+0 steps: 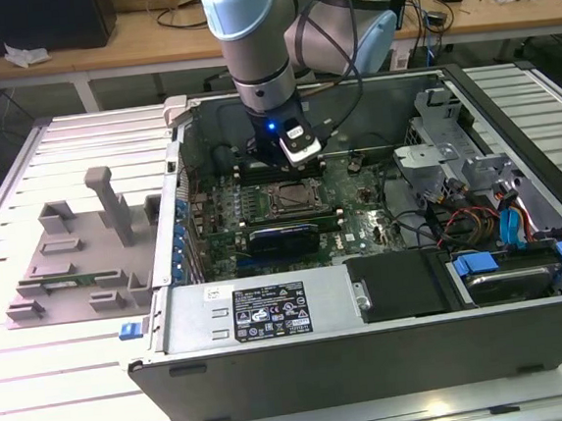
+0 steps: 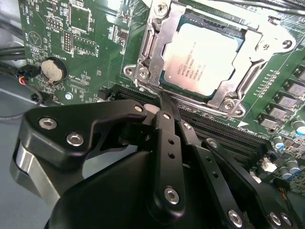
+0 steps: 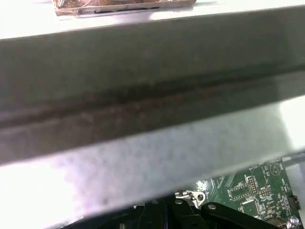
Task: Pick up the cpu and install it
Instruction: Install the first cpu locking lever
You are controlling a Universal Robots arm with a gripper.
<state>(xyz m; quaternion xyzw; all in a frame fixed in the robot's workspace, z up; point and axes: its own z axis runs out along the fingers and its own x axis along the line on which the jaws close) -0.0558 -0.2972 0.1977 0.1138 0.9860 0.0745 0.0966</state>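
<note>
Silver-topped square cpu (image 2: pixel 202 59) already sits in the metal-framed motherboard socket (image 2: pixel 147 67). Black gripper (image 2: pixel 164 102) hovers just beside the socket, fingers pressed together, holding nothing.

I see a blurred grey case wall (image 3: pixel 143 105) close across my first wrist view | a corner of green motherboard (image 3: pixel 257 191) beneath it | black gripper linkage (image 3: pixel 190 214) along the edge, by a silver bracket (image 3: pixel 190 196).
</note>
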